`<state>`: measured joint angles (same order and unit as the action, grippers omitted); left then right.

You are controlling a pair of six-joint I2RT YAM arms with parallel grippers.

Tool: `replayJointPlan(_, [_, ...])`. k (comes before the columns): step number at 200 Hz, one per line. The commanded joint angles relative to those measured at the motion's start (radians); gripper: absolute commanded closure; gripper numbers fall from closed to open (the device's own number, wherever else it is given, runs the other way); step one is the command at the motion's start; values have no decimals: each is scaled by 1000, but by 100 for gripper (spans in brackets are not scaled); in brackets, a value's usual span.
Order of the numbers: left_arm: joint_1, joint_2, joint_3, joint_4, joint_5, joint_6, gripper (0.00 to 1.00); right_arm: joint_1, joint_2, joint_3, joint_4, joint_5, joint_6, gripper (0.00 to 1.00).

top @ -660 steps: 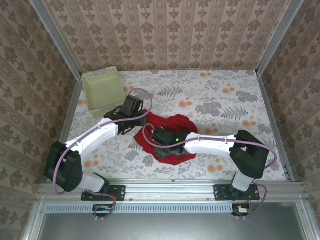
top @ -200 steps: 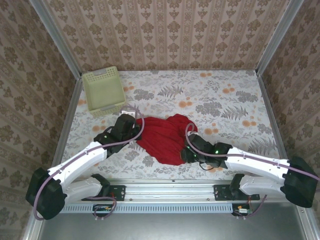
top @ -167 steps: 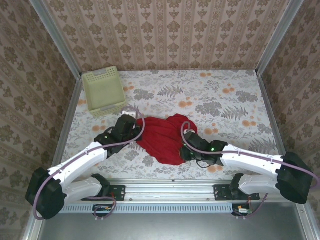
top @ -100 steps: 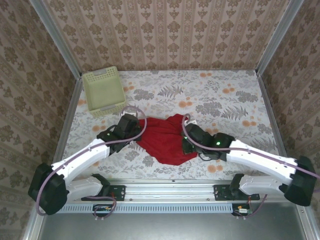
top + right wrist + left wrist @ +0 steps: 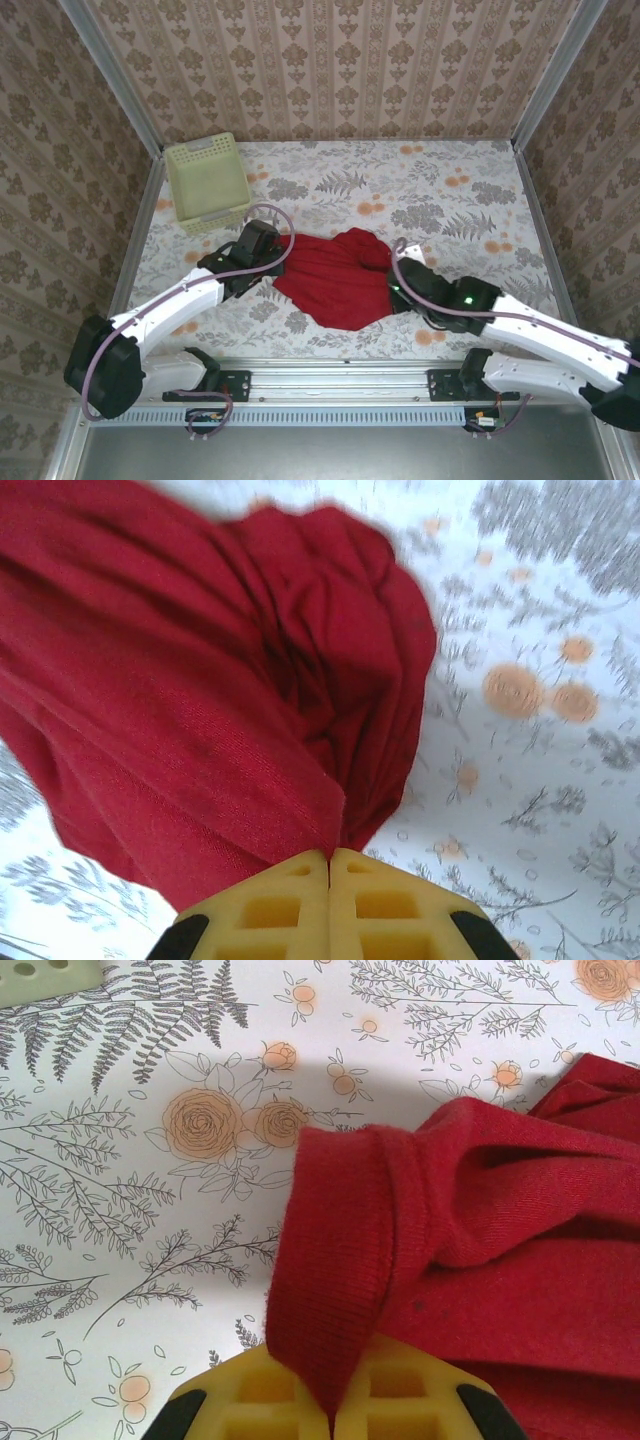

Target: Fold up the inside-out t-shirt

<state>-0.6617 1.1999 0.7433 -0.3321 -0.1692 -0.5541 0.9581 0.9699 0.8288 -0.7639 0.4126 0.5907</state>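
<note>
Floral table, one t-shirt; left pincer, right pincer, seemingly both clamping it.

Damask-papered walls, floral tabletop

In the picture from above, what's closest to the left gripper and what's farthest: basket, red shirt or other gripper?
1. Red shirt, pinched in the left gripper.
2. Basket, in the far left corner.
3. Right gripper, holding the shirt's right side.
</note>
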Motion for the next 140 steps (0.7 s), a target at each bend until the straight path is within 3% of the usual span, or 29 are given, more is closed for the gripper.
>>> replayJointPlan(1, [-7, 3, 15, -4, -5, 27, 100, 0, 103, 45, 25, -44, 24, 100])
replayJointPlan(15, [-10, 0, 18, -4, -6, 30, 100, 2, 193, 107, 32, -71, 18, 86])
replayJointPlan(31, [-10, -6, 18, -9, -17, 31, 100, 11, 254, 142, 88, -187, -12, 73])
replayJointPlan(46, [-10, -14, 17, -18, -27, 33, 100, 14, 232, 121, 155, -266, -11, 64])
replayJointPlan(62, [-10, -20, 11, -23, -32, 37, 100, 5, 159, 80, 151, -238, 12, 55])
replayJointPlan(81, [-7, -26, 4, -22, -38, 38, 100, -50, 67, 4, 94, -192, 47, 51])
replayJointPlan(99, [-4, -28, 0, -19, -38, 34, 100, -141, 1, -103, 91, -245, 90, 51])
replayJointPlan(140, [-2, -27, -1, -17, -38, 34, 100, -184, -36, -332, 345, -420, 160, 53])
